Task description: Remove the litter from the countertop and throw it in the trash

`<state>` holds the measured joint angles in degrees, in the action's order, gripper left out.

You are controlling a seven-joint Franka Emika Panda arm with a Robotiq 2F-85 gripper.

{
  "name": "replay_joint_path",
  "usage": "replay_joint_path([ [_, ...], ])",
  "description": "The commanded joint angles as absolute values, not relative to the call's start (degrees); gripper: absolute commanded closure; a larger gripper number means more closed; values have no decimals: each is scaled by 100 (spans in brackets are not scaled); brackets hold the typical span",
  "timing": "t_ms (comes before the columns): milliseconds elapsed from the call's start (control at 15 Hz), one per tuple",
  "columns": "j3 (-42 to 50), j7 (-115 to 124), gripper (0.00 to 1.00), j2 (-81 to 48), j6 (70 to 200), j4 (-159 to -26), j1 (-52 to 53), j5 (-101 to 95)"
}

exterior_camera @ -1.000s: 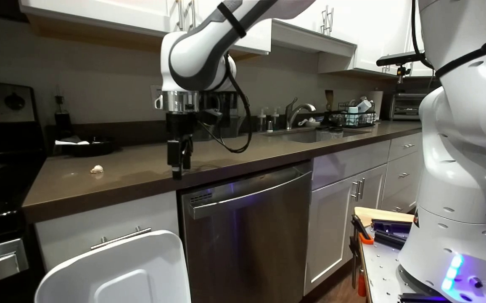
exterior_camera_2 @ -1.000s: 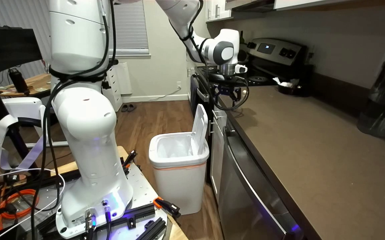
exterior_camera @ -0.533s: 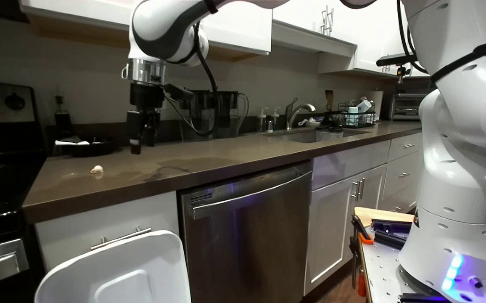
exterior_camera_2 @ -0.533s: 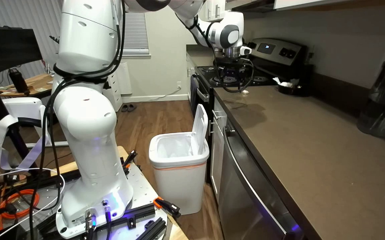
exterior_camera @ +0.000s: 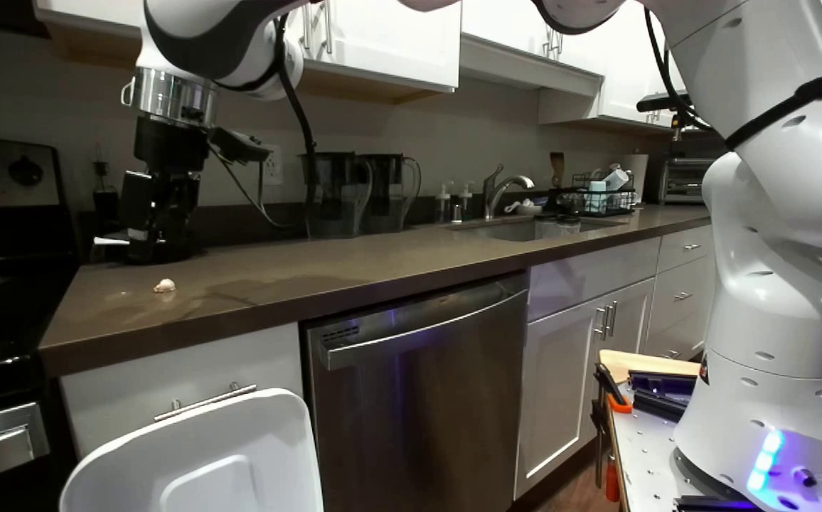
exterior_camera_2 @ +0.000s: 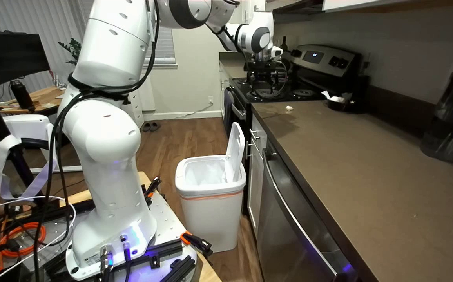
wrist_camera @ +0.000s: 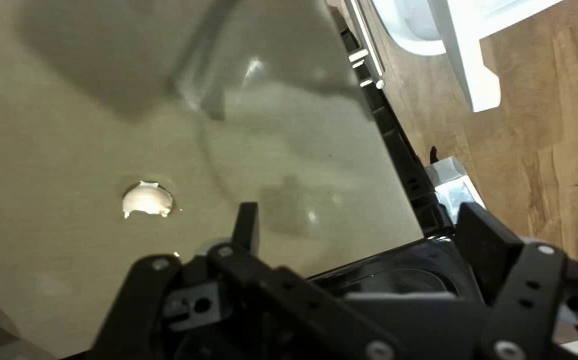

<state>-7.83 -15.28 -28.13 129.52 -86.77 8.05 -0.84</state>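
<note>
A small whitish piece of litter, like a bit of shell, lies on the dark-brown countertop near its stove end. The litter shows in both exterior views and in the wrist view. My gripper is open with its fingers wide apart and nothing between them. It hangs above the counter's stove end in an exterior view, apart from the litter. In the wrist view the litter is left of both fingers. The white trash can stands on the floor by the cabinets, its lid raised.
The black stove adjoins the counter's end. A dark dish with white paper sits near the wall. Clear pitchers stand farther along. Upper cabinets hang over the counter. The dishwasher is below.
My arm has reached out from its base, rising and moving along the counter toward the stove end, with the gripper tilting slightly. The litter and trash can have not moved.
</note>
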Motion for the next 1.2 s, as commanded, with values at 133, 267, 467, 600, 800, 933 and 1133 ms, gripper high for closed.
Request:
replay_joint_path([
  [133, -766, -1400, 0, -2851, 13102, -8717, 795, -162],
  [267, -696, -1354, 0, -2907, 13374, -8738, 820, -278],
  [467, -641, -1466, 0, -3115, 13829, -8597, 768, -312],
  [600, -636, -1598, 0, -3318, 14009, -8422, 671, -283],
  [800, -600, -1713, 0, -3626, 14227, -8193, 520, -268],
  [933, -619, -1813, 0, -3840, 14364, -8042, 393, -228],
  [1133, -718, -1971, 0, -4184, 14697, -7809, 177, -119],
])
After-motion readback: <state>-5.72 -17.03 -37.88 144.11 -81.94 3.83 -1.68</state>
